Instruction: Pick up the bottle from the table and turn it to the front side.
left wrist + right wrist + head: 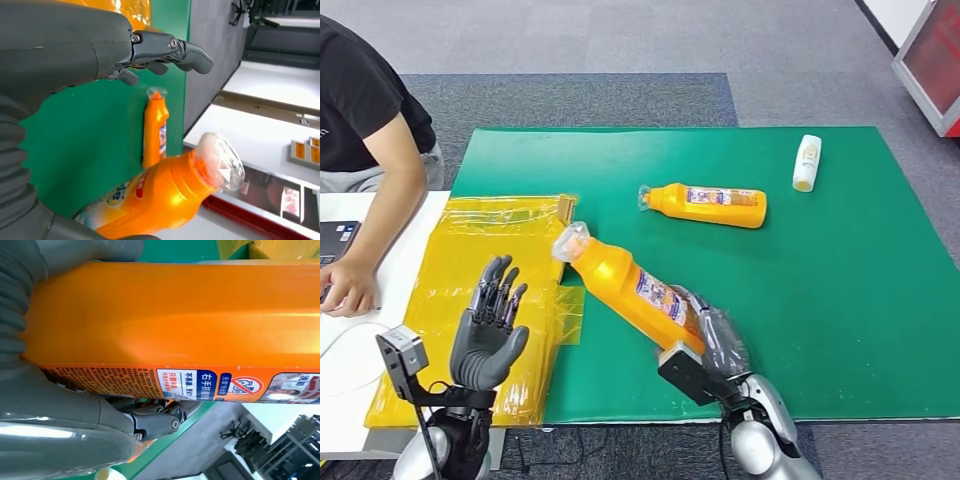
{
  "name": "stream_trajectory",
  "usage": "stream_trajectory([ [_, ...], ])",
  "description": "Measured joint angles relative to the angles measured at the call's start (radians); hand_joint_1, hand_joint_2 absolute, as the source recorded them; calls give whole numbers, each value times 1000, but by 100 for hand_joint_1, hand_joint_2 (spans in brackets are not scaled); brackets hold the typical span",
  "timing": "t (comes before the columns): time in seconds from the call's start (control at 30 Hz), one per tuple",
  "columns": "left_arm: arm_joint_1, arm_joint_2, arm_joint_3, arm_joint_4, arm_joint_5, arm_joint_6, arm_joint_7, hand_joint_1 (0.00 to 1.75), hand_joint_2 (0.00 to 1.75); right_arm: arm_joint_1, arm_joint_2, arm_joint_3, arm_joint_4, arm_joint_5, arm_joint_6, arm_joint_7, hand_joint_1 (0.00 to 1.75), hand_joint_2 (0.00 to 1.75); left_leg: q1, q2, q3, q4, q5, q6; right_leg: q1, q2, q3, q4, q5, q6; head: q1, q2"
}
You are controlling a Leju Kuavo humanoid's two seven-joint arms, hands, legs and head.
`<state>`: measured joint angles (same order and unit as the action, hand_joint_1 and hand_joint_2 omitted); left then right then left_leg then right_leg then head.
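My right hand [712,345] grips the base of an orange bottle [633,287] and holds it tilted above the green mat [810,300], its clear-wrapped cap toward the left. The same bottle [170,315] crosses the right wrist view, its label edge showing, with my fingers [151,422] wrapped under it. My left hand [490,330] is raised, fingers apart, holding nothing, over the yellow plastic sheet [471,255]. From the left wrist, the held bottle [162,195] passes close beside my left hand [113,50].
A second orange bottle [709,205] lies flat further back on the mat, and a small white bottle [807,162] lies at the far right. A person's arm [373,215] rests on the white table [350,360] at left, by a laptop.
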<state>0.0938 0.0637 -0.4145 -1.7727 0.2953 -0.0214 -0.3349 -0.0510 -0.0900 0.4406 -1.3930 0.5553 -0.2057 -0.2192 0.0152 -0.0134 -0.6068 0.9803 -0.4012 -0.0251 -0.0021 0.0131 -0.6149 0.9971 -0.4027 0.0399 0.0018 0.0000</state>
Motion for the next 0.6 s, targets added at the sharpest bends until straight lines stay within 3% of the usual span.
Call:
stream_trajectory([
  [0.13,-25,-1,-20,0,-6,-11,11,0,175,-8,0,22,-12,11,0,-8,175,175,0,0,0,0,0,0,0,0,0,0,0,0,0,0],
  [0.6,-88,-2,-90,15,43,-32,91,0,175,-24,0,51,-71,-13,-65,-42,175,175,0,0,0,0,0,0,0,0,0,0,0,0,0,0],
])
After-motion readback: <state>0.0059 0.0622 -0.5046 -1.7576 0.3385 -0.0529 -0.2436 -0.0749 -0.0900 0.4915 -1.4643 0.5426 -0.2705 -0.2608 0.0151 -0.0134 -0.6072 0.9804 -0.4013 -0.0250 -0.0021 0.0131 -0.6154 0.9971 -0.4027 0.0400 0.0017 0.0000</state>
